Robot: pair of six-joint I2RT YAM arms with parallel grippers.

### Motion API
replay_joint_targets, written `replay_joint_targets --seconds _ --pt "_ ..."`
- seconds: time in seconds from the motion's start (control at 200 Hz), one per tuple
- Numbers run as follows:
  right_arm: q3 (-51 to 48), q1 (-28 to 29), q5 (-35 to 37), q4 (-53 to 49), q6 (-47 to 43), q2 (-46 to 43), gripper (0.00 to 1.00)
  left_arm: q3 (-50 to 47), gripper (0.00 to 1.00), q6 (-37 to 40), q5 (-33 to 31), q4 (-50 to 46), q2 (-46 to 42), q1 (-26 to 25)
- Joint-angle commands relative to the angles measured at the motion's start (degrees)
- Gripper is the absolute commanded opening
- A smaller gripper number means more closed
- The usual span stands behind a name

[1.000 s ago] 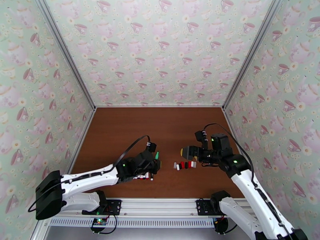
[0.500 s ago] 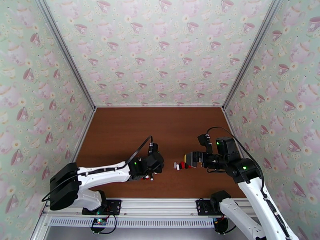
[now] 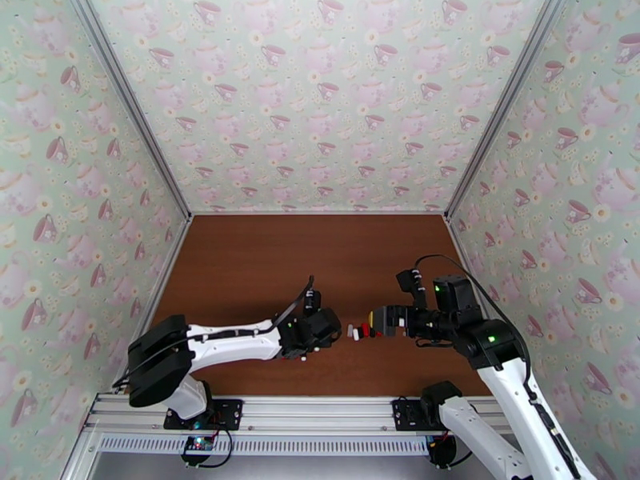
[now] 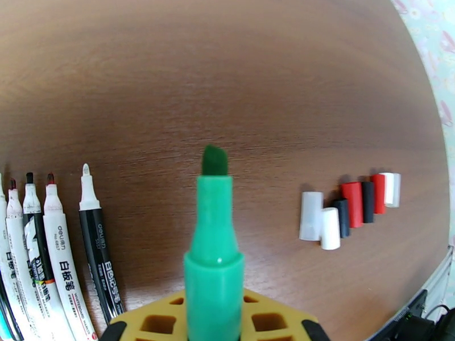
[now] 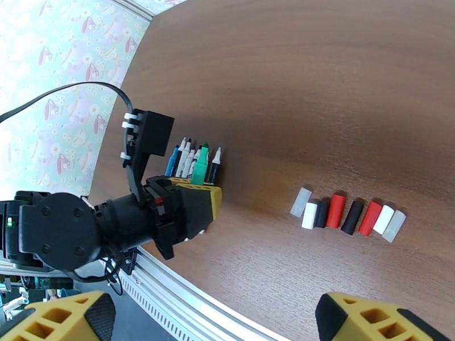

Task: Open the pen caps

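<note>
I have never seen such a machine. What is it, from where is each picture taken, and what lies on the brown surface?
These are two white robot arms, each ending in a two-finger gripper. One picture comes from a camera above and behind them; the other two from cameras on the wrists. On the brown wooden table lie a row of small plastic caps, black, red, white and grey, and several uncapped markers with mostly white barrels. The left gripper is shut on a green plastic marker with a bare tip. The right gripper is open and empty.
</note>
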Motion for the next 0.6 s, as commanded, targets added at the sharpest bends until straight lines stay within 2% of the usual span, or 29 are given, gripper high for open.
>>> replay_joint_targets --seconds 0.0,0.596 --pt "0.1 0.4 1.7 -1.1 -0.9 -0.5 1.00 1.7 0.16 -1.6 -2.4 -2.9 1.8 -0.4" --pt "-0.5 0.4 3.0 -1.3 -0.5 -0.7 1.00 6.4 0.24 -4.3 -6.4 -9.8 9.3 -1.9"
